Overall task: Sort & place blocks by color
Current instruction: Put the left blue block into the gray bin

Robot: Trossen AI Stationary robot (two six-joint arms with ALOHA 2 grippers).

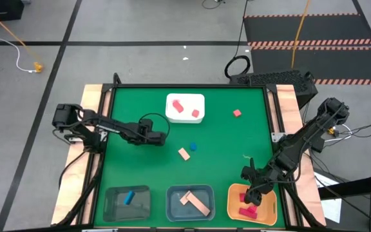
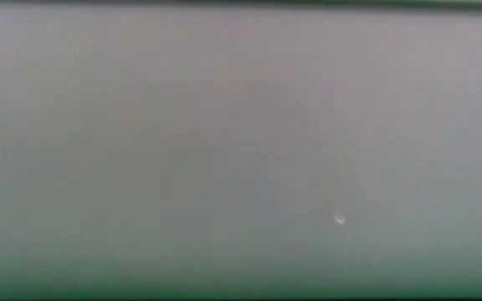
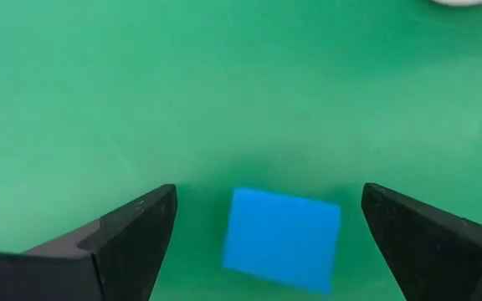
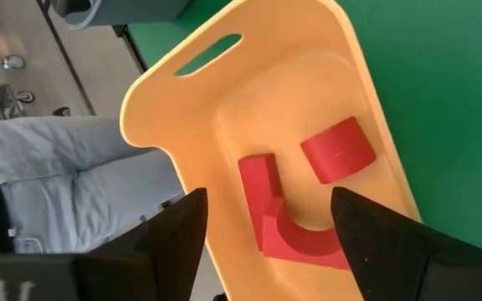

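Note:
My left gripper [image 1: 164,137] [image 3: 269,191] is open low over the green mat. In the left wrist view a blue block [image 3: 281,238] lies flat on the mat between the two fingers, with a gap on each side. The high view shows a blue block [image 1: 193,147] just ahead of that gripper, next to a tan block [image 1: 184,153]. My right gripper [image 1: 253,192] [image 4: 269,194] hangs open above the yellow-orange tray [image 1: 268,209] [image 4: 182,109]. Red blocks [image 4: 337,149] lie in that tray. A red block [image 1: 237,113] rests alone on the mat.
A white tray [image 1: 199,100] near the far edge holds two red blocks. At the near edge, one grey bin [image 1: 111,205] holds a blue block and another [image 1: 172,207] holds tan bars. A person's legs [image 4: 65,176] show beyond the table. The low view is a grey blur.

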